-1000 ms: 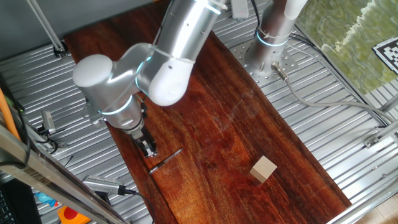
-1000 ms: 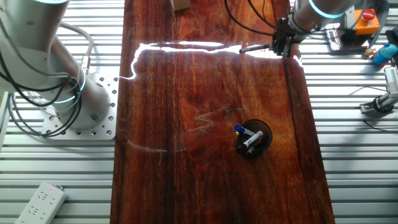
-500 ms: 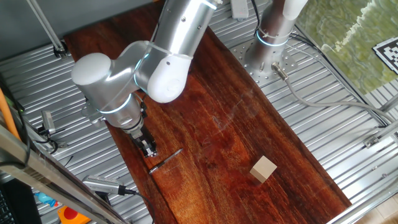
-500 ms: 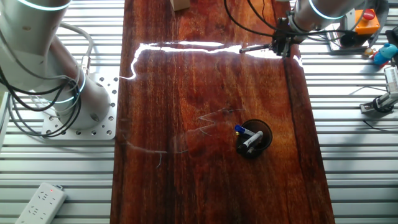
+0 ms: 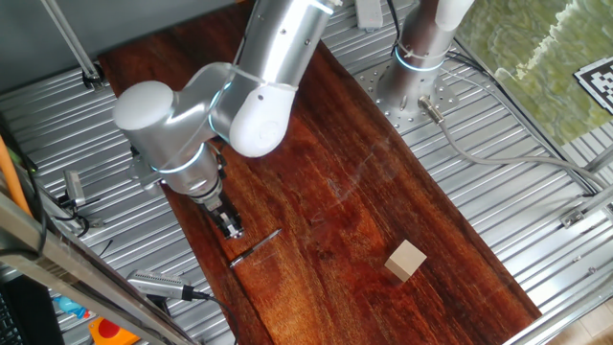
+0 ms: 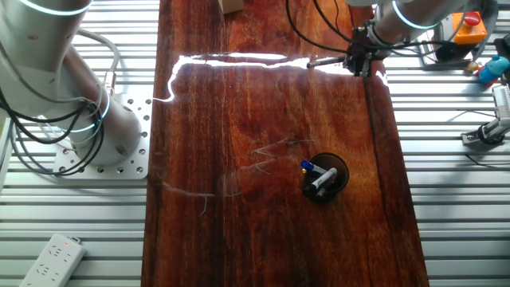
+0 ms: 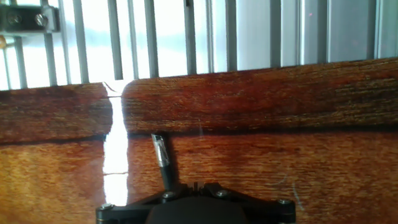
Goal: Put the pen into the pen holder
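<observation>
In the hand view the claw (image 7: 196, 208) is cut off by the bottom edge, its closed fingertips in sight, and the near end of the pen (image 7: 163, 163) is hidden behind it. The claw does not grip the pen.

Dark reddish wooden plank surface (image 5: 364, 201) carries a slim dark grey pen (image 5: 255, 247), a tan wooden block (image 5: 406, 260) and a round black cup (image 6: 324, 178).
</observation>
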`<state>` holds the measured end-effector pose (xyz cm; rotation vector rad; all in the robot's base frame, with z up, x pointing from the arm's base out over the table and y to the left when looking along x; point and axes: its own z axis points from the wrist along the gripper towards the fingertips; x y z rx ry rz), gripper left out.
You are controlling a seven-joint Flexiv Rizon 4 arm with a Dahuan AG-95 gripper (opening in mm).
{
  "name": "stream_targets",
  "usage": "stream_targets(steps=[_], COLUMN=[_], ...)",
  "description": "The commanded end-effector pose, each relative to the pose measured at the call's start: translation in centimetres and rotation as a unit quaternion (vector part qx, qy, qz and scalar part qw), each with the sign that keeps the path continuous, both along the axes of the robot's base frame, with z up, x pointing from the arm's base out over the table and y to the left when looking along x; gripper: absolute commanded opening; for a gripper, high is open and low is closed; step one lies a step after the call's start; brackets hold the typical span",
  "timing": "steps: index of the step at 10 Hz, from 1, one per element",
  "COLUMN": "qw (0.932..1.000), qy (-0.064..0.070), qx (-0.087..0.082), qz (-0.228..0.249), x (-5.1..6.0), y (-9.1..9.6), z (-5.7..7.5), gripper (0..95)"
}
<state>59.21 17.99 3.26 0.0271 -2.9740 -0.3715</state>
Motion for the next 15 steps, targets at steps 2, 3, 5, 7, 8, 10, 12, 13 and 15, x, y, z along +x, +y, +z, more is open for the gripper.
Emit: stream_targets(steps=[2,3,5,7,8,10,12,13,15], qw=[0.9977,0.9971,0.9957,0.9952,0.9948,0.9936,0.9941,0.9946,0.9952], qy=[-0.015,-0.017,-0.019,-0.02,-0.018,-0.016,-0.026,-0.028,-0.029], qx=[-0.025,-0.024,-0.027,-0.03,-0.035,-0.057,-0.059,-0.059,-0.064], qz=[0.061,0.071,0.087,0.092,0.093,0.096,0.088,0.08,0.068], x=[0.0,0.0,0.0,0.0,0.0,-0.3,-1.7,-2.0,-2.3], y=[0.0,0.0,0.0,0.0,0.0,0.5,1.9,2.4,3.0], z=[0.0,0.0,0.0,0.0,0.0,0.2,0.2,0.3,0.4], gripper=[0.0,0.0,0.0,0.0,0.0,0.0,0.0,0.0,0.0])
